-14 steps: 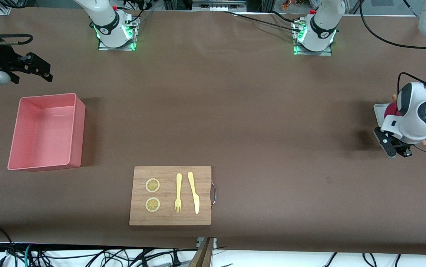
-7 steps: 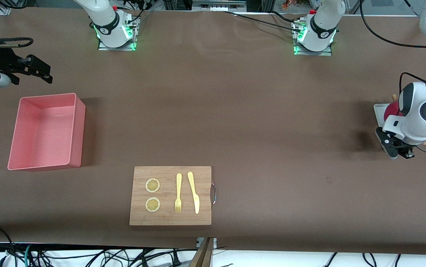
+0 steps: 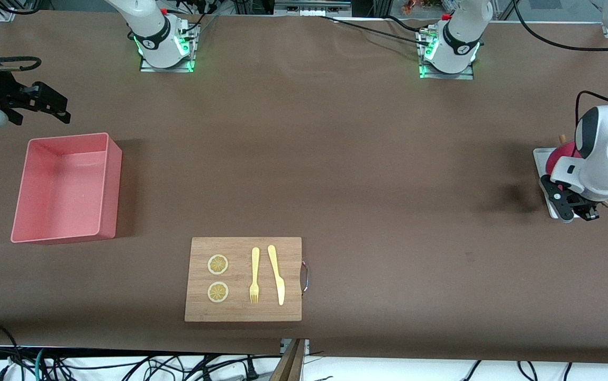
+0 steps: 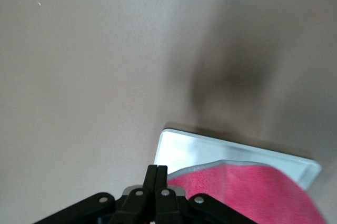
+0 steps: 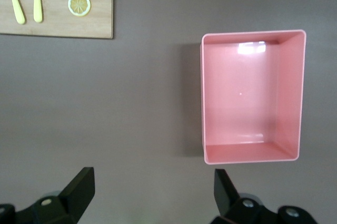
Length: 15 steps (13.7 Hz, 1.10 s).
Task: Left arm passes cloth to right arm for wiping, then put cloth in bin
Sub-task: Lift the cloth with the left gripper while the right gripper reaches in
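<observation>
The magenta-red cloth [image 3: 556, 159] lies on a small flat white tray [image 3: 539, 156] at the left arm's end of the table, mostly hidden under the left arm's white hand. In the left wrist view the cloth [image 4: 258, 192] covers only part of the tray [image 4: 184, 150]. My left gripper [image 3: 569, 210] hangs over the tray's edge, shut on the cloth, its fingertips [image 4: 157, 174] pinching the cloth's edge. My right gripper [image 3: 60, 108] is open and empty, over the table beside the pink bin [image 3: 65, 185]. The right wrist view shows its spread fingers [image 5: 79, 187] and the empty bin [image 5: 253, 97].
A wooden cutting board [image 3: 243, 312] with two lemon slices [image 3: 218, 278], a yellow fork [image 3: 254, 275] and a yellow knife [image 3: 276, 274] lies near the front camera. The arm bases [image 3: 163, 45] stand along the table's edge farthest from that camera.
The left hand has risen, over the tray with the cloth. The right gripper has drifted slightly toward the right arm's end.
</observation>
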{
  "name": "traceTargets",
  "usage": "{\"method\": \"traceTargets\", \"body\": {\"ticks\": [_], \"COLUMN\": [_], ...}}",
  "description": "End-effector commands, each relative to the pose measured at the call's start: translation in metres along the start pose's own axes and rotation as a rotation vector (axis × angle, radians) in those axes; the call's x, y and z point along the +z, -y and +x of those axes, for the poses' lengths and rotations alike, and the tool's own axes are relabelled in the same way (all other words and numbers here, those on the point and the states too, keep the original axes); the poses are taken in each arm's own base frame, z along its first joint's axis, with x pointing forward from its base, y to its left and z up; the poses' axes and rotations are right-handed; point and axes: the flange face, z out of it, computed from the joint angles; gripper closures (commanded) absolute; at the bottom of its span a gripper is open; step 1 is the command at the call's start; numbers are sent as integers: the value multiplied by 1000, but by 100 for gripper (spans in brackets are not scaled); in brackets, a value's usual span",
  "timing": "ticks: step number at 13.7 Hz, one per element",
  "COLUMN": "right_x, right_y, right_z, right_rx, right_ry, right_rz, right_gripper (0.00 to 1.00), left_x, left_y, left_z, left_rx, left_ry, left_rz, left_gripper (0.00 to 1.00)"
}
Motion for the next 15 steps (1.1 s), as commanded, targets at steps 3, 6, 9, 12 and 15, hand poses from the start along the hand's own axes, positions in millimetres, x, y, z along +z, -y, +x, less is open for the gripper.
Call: {"method": "traceTargets", "body": {"ticks": [3, 6, 9, 12, 15], "right_x": [3, -5, -11, -9, 26], "right_y": [21, 31, 38, 46, 26], "right_z": [-3, -8, -6, -4, 24], "right_rx": [-71, -246, -410, -605, -715], "right_ry": [64, 51, 19, -23, -77], "right_rz": [-1, 112, 179, 303, 526], "right_gripper": [0, 0, 0, 0, 0], "left_x": [-84, -120, -165, -196, -241], "left_y": [6, 4, 0, -9, -27], "left_z": [11, 20, 24, 36, 64], "left_rx": [-54, -97, -150, -207, -272], "left_ry": [-21, -11, 7, 1, 4], "left_rz": [-167, -240, -305, -360, -413], "left_gripper": [100, 100, 100, 100, 100]}}
